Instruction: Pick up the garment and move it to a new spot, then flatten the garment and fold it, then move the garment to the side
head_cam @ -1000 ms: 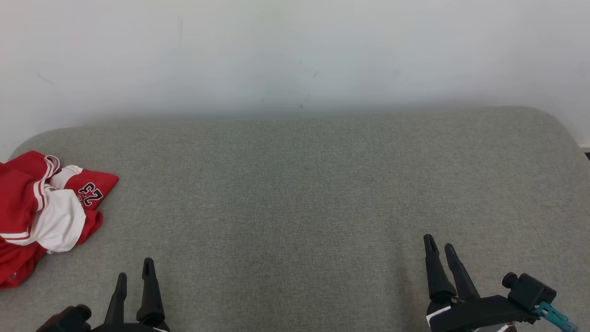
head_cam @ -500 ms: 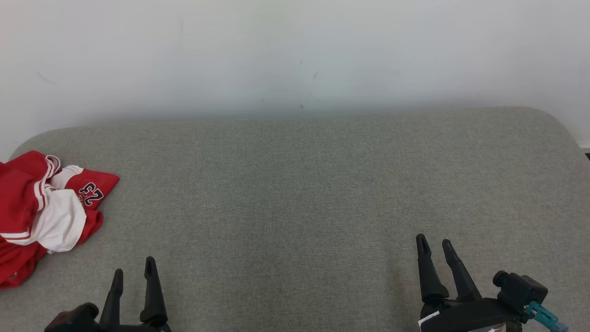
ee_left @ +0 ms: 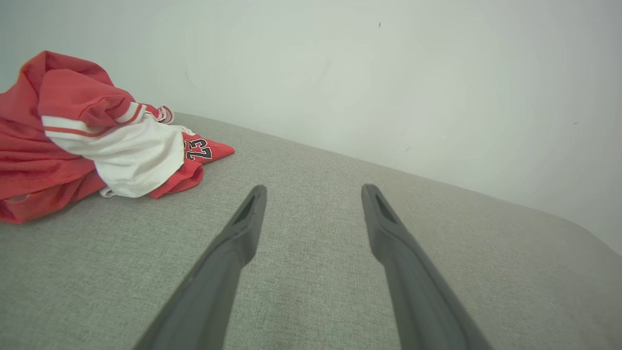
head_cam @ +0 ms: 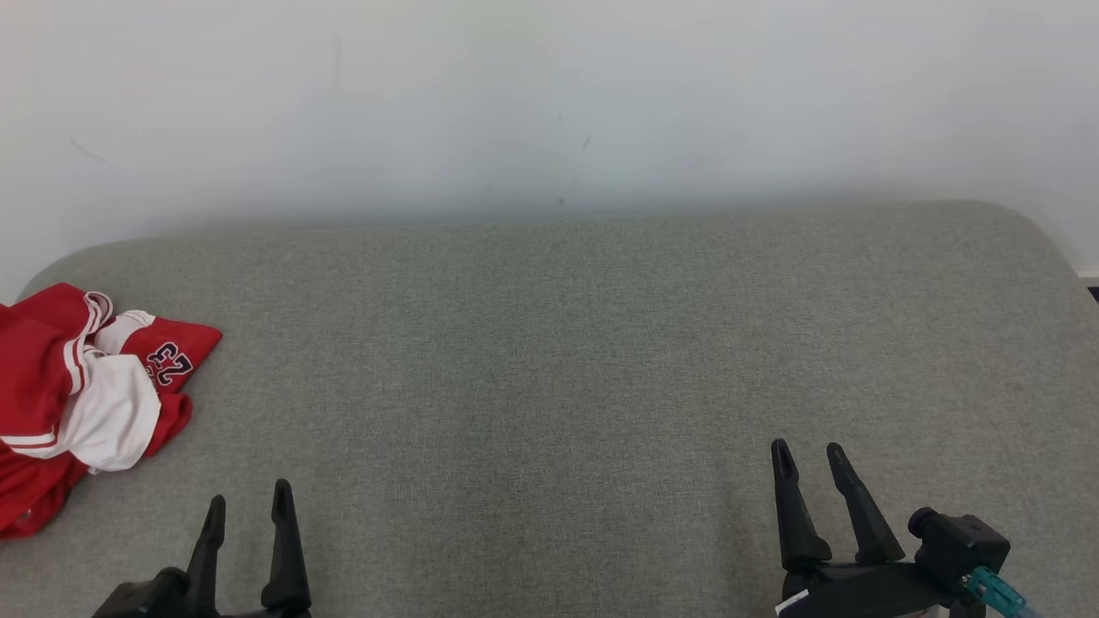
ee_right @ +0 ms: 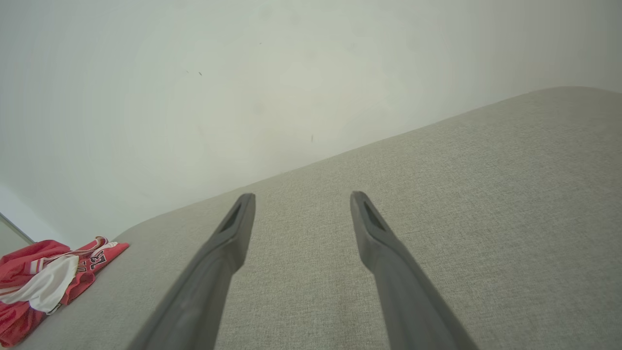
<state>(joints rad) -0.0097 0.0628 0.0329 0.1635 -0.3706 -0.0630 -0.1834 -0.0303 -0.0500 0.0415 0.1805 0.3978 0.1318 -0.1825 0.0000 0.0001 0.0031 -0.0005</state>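
Jaws apart on left gripper [head_cam: 247,494] and right gripper [head_cam: 807,447]; crumpled garment [head_cam: 77,403] lies at the frame's left edge, nearer the left gripper.

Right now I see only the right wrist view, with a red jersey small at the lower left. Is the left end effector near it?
Observer: Yes. The left end effector is over the grey upholstery beside the red jersey, apart from it.
Operator: Does it hold cloth?
Observer: No, it is open; bare upholstery shows between its fingers.
Operator: Can you read the jersey's number?
Observer: Yes, 23, on a red flap beside the white panel.
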